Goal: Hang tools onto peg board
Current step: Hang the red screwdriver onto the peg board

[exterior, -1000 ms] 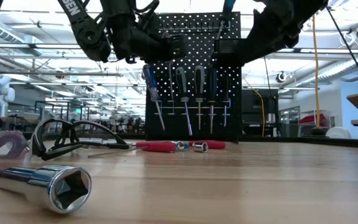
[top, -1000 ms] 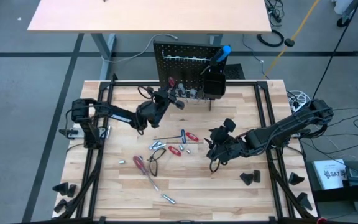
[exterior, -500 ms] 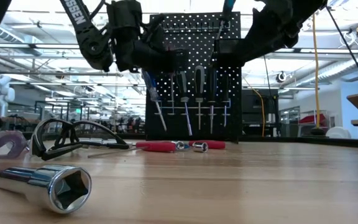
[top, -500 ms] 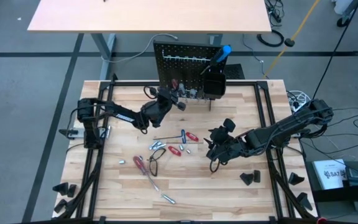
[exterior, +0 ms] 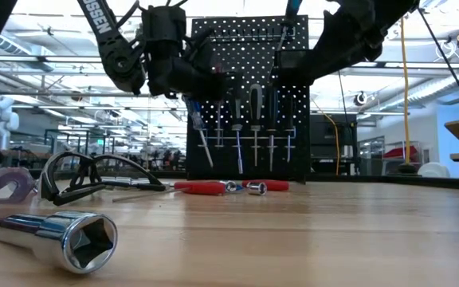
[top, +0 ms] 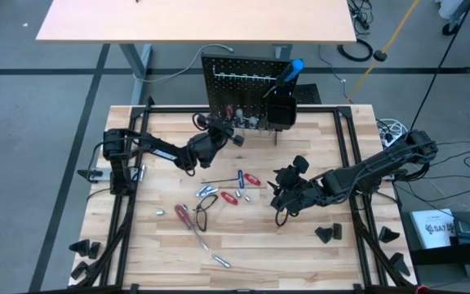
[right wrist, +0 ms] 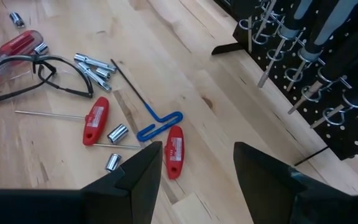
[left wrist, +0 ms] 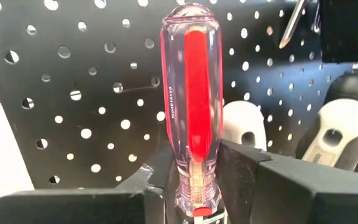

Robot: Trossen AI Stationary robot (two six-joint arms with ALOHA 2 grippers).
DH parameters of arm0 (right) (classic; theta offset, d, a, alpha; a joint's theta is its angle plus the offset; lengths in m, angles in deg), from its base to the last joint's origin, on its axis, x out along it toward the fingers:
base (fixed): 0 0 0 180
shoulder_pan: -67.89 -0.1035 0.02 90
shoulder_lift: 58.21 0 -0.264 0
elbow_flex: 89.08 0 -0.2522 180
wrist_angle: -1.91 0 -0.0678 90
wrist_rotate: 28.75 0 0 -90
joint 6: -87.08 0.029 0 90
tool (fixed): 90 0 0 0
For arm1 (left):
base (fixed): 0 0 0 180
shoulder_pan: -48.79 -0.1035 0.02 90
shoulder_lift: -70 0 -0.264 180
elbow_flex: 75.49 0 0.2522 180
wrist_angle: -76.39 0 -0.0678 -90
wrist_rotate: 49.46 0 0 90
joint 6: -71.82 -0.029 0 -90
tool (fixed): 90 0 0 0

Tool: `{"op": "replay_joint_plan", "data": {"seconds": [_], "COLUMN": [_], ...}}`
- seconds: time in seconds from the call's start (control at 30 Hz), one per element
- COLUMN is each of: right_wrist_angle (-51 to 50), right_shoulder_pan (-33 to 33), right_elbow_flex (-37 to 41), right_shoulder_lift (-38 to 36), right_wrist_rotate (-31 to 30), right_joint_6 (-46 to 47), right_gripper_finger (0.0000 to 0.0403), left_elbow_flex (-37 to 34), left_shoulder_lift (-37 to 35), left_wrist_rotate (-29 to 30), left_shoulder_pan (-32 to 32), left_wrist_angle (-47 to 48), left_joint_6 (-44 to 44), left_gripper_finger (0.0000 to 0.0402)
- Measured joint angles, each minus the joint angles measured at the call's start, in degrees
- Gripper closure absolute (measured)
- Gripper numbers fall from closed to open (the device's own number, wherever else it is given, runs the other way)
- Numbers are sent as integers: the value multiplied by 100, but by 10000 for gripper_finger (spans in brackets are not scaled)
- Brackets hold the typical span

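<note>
our left gripper has its fingers narrowed onto the clear red-cored screwdriver, pinching it low on the handle so it stands upright right in front of the peg board. in the high view we see that gripper up at the left end of the board's front face, at the far edge of the desk.

our right gripper hangs over the middle of the desk with its fingers standing apart and nothing between them; it touches nothing.

on the peg board we count five screwdrivers hanging in a row beside the one we hold, and one blue-handled tool sticking out of the black bin.

loose on the desk we count two red t-handle keys, one blue-handled hex key, two small sockets beside them, a cluster of silver bits, one red-handled screwdriver under a pair of safety glasses, and one large socket lying near the low camera.
</note>
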Motion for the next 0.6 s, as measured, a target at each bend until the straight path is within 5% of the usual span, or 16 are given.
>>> {"op": "replay_joint_plan", "data": {"seconds": [0.2, 0.43, 0.6], "right_wrist_angle": [18, 18, 18], "right_shoulder_pan": [0, 1, 0], "right_elbow_flex": [0, 0, 0], "right_shoulder_lift": [0, 0, 0], "right_wrist_rotate": [2, 4, 28], "right_joint_6": [0, 0, 0], "right_gripper_finger": [211, 211, 211], "left_elbow_flex": [0, 0, 0], "left_shoulder_lift": [0, -2, -2], "left_wrist_rotate": [20, 38, 40], "left_shoulder_pan": [0, 0, 88], "left_wrist_angle": [60, 57, 37], "left_joint_6": [0, 2, -3], "left_gripper_finger": [310, 183, 151]}}
